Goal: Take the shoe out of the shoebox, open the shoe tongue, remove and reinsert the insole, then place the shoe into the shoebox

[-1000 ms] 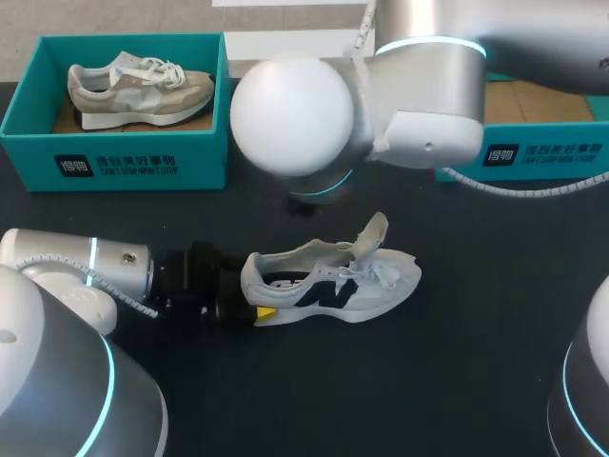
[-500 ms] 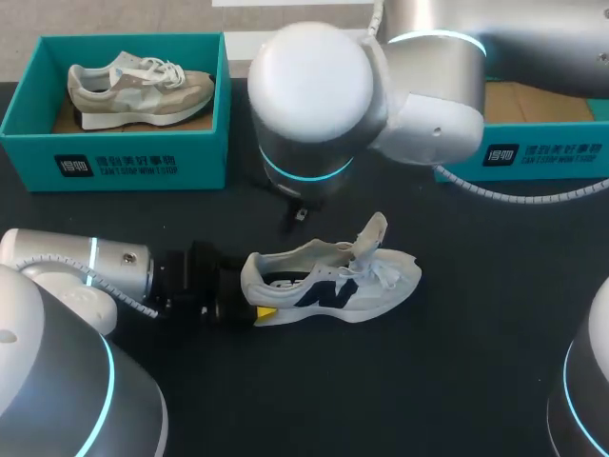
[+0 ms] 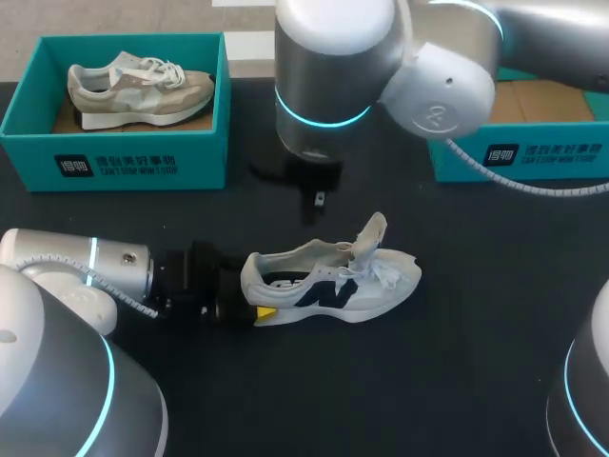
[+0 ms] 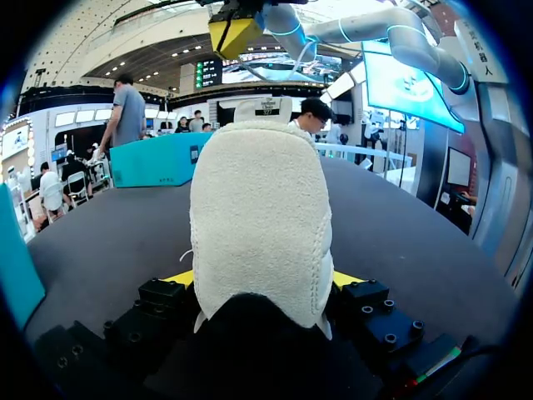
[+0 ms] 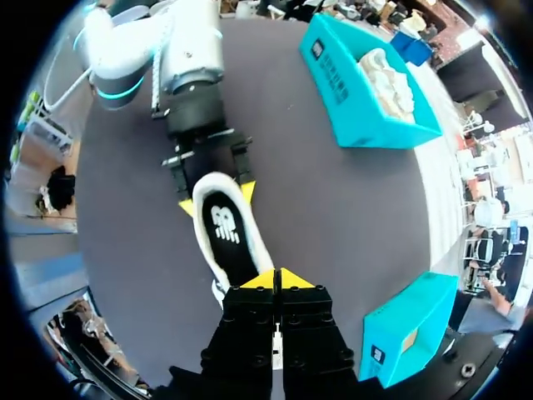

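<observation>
One shoe (image 3: pixel 328 281) is clamped by the left gripper (image 4: pixel 260 279). Closed and empty, the right gripper (image 5: pixel 277 279) is brought nearer, probably for the insole (image 5: pixel 226 229).

Head high overhead, wrists near, sharing shoe (image 3: pixel 328 283)

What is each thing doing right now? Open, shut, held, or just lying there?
white shoe, upright on the table, heel held by the left gripper.
shoe tongue, pulled up, open.
insole, lying inside the white shoe.
left gripper, shut on the white shoe's heel.
right gripper, shut, empty, above the white shoe.
left shoebox, open, beige shoe inside.
right shoebox, open, no shoe seen inside.
</observation>
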### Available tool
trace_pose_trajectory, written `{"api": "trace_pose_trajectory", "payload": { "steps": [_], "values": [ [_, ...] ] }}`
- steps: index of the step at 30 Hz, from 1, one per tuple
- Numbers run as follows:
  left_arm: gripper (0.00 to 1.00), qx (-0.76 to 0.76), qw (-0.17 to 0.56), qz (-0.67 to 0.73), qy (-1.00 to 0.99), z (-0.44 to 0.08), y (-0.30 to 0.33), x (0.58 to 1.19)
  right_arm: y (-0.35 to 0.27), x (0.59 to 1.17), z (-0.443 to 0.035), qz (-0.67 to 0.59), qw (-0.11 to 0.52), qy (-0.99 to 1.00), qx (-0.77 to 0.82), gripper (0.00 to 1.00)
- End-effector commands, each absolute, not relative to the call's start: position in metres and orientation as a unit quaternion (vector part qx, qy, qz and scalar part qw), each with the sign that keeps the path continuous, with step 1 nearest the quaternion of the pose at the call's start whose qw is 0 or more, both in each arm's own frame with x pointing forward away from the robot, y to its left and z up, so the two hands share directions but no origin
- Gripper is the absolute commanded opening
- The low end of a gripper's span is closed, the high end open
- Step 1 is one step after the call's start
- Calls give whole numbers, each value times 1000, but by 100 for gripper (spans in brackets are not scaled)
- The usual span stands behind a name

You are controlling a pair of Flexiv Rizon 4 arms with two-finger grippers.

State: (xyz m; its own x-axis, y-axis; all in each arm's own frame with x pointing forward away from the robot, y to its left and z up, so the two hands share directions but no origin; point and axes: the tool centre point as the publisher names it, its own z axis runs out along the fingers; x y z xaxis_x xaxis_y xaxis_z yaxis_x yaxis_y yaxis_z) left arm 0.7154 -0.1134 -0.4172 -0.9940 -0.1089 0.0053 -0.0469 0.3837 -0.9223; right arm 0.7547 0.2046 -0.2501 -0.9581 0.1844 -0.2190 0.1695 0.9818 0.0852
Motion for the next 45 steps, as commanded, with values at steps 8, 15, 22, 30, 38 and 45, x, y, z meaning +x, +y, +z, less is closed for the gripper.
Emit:
{"api": "trace_pose_trajectory", "payload": {
  "steps": [8,15,22,30,38,45],
  "values": [
    [0,-47,27,-552,832,-425,-115,715,222,748,-309,-28,79,995,46,0],
    [0,-47,27,-552,832,-425,-115,715,235,746,-338,-24,52,998,25,0],
    [0,-47,27,-552,832,-425,-115,715,234,739,-360,-42,20,999,25,0],
    [0,-47,27,-552,832,-425,-115,715,222,729,-374,-46,22,997,55,0],
    [0,-47,27,-552,832,-425,-115,715,218,735,-382,-56,24,996,69,0],
    [0,-47,27,-552,832,-425,-115,715,216,743,-384,-53,36,995,75,35]
  ]
}}
